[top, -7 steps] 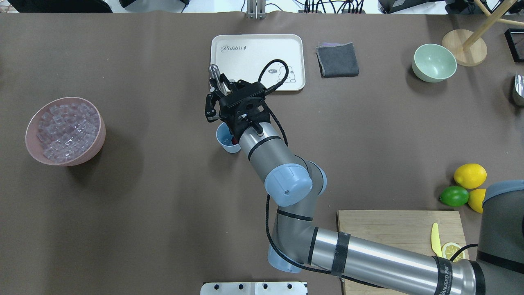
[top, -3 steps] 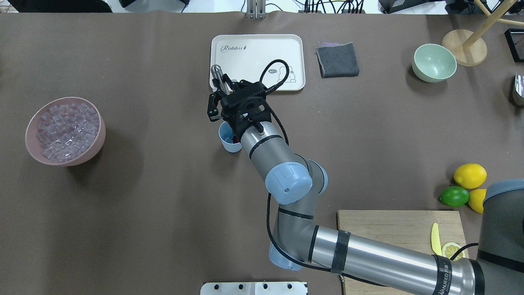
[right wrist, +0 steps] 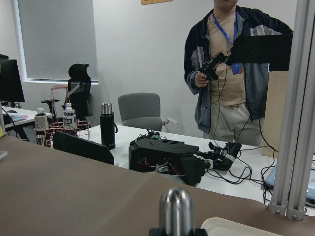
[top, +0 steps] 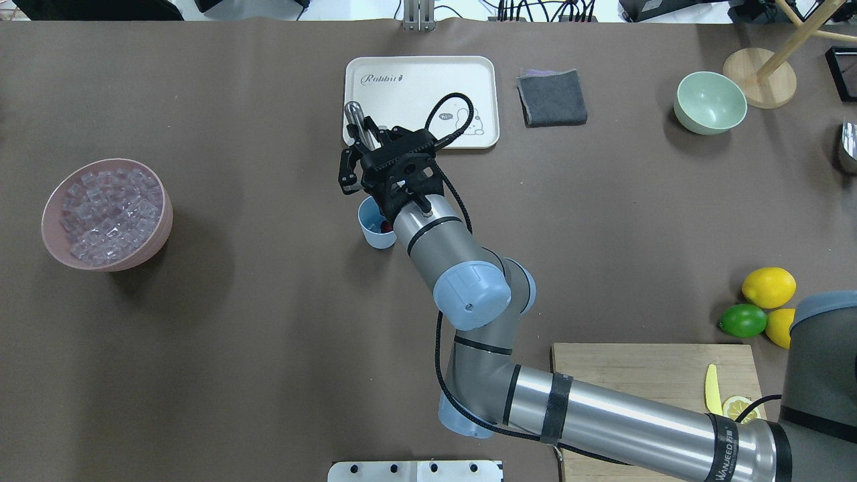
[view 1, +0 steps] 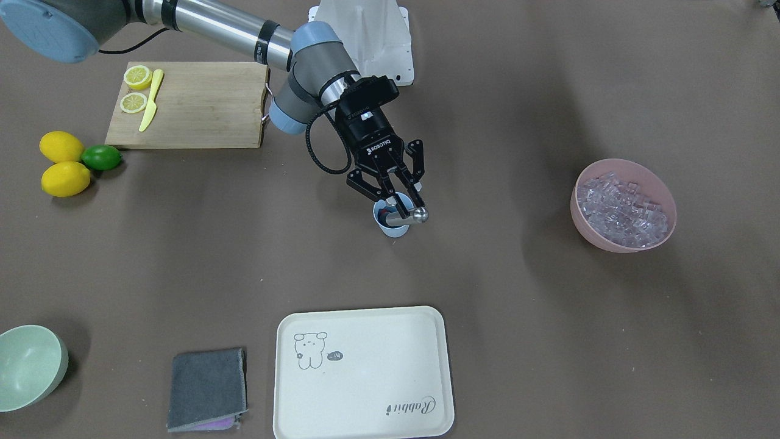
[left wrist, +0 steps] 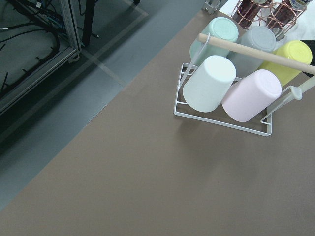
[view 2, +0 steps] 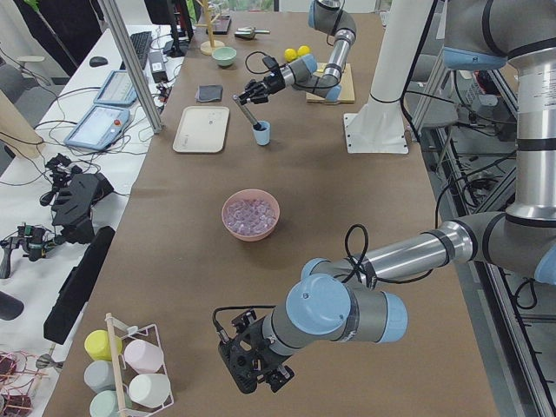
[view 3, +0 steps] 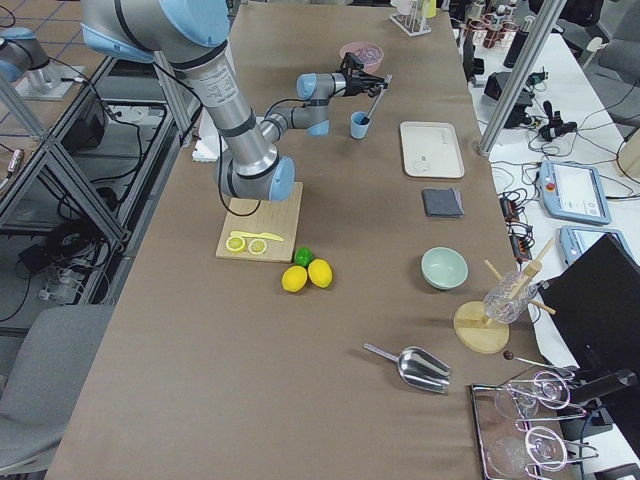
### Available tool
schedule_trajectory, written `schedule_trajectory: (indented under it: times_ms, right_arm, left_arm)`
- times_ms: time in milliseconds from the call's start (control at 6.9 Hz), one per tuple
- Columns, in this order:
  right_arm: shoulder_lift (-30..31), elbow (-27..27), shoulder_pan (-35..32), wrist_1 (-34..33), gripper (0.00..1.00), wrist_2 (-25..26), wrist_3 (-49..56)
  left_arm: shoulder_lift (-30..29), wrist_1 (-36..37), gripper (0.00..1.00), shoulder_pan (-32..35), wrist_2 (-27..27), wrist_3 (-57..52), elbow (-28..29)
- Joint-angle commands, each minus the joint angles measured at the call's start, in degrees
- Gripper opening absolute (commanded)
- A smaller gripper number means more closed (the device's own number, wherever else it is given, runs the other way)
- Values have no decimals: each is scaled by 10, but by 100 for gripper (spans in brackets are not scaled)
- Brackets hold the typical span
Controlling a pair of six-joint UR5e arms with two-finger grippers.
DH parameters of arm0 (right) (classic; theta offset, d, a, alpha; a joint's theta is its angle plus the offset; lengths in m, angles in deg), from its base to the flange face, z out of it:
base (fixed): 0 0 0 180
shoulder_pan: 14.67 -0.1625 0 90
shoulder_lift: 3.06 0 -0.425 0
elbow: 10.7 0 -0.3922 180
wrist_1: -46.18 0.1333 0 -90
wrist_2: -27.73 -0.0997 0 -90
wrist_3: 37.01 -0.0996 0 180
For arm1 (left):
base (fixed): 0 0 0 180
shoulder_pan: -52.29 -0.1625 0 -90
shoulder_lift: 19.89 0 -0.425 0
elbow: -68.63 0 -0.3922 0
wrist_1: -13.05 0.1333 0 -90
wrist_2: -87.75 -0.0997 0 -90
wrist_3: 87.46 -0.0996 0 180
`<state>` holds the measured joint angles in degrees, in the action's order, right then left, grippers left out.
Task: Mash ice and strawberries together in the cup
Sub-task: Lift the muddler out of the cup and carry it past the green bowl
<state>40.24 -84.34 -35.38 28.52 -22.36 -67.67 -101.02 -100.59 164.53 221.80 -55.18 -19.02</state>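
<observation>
The light-blue cup [top: 370, 226] stands mid-table, in front of the white tray. A bit of the red strawberry [top: 385, 227] shows inside it; the rest of the inside is hidden by the wrist. My right gripper [top: 363, 142] hangs over the cup, shut on a tilted metal muddler [top: 353, 112] whose lower end dips into the cup [view 1: 390, 226]. The muddler's rounded top [right wrist: 176, 210] fills the bottom of the right wrist view. Ice [top: 109, 213] fills the pink bowl [top: 163, 221] at far left. My left gripper [view 2: 254, 365] shows only in the exterior left view; it is open.
Behind the cup lies a white tray [top: 422, 67], with a grey cloth [top: 552, 98] and a pale-green bowl [top: 710, 102] to its right. A cutting board [top: 636, 375] with a knife and lemon slices, two lemons and a lime [top: 742, 320] sit near right. A person [right wrist: 231, 73] stands beyond the table.
The right wrist and the muddler have barely moved, the muddler staying in the cup. The grip and the cup are unchanged.
</observation>
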Motion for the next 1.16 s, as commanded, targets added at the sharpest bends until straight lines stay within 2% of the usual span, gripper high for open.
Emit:
schedule_trajectory:
  times_ms: [0,290,580,725,1015]
  right_arm:
    - [-8,-30,-18,0,0,-3,1]
    - [-10,-62,-51,-6,0,-34,-2]
    - [-10,-98,-100,-86,0,-88,-26]
    - [1,-122,-138,-152,0,-132,-44]
    - [58,-128,-227,-222,0,-250,-85]
  left_arm:
    - [3,-1,98,0,1,1,-3]
    - [1,-1,98,0,1,1,-2]
    - [-2,-1,98,0,1,1,-8]
    - [-2,-2,98,0,1,1,-17]
    - [-1,-13,98,0,2,-4,-56]
